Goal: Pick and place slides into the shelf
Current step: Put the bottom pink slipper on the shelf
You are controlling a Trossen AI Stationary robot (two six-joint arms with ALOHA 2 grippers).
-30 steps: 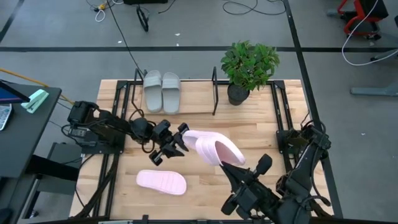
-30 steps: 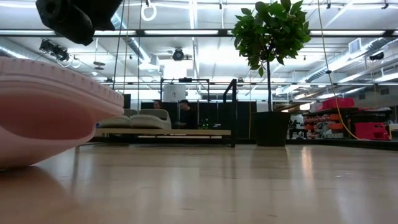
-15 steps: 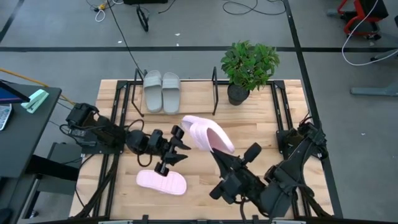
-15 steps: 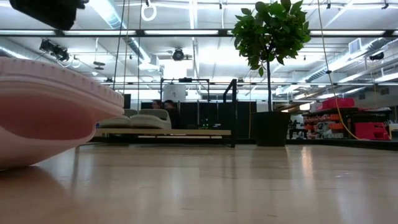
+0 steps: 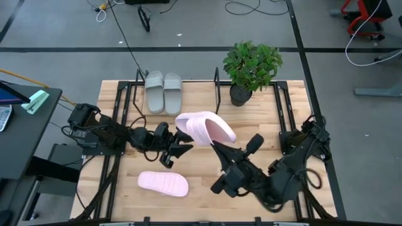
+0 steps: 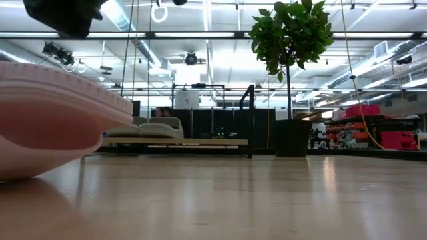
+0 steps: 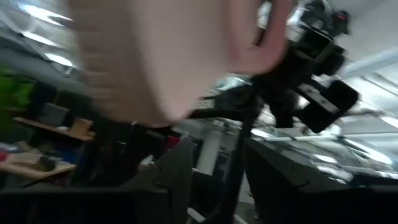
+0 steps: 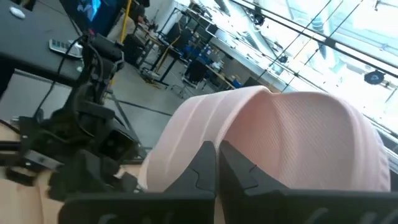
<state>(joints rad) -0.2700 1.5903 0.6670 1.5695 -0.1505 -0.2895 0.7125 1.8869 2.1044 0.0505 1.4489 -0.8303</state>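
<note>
A pink slide (image 5: 204, 128) is held up off the desk (image 5: 264, 125), tilted, near the middle of the board. The right pincer (image 5: 215, 146) is clenched on its rim at the end facing the front of the desk; in the right wrist view the two dark fingers (image 8: 198, 171) meet on the pink edge of this slide (image 8: 280, 140).

Just to the side of that pincer, nearer the desk's left frame, the left pincer (image 5: 176, 145) hangs with its fingers spread apart and nothing between them, close to the lifted slide but not touching it.

Ahead of both pincers, at the far edge of the desk, stands the shelf (image 5: 217, 94). Two grey-green slides (image 5: 163, 92) lie side by side on its left part, soles down.

Behind the left pincer, toward the front of the desk, the second pink slide (image 5: 163, 183) lies flat on the wood.

A potted plant (image 5: 251, 68) stands beyond the right pincer, just beside the shelf's right end.
</note>
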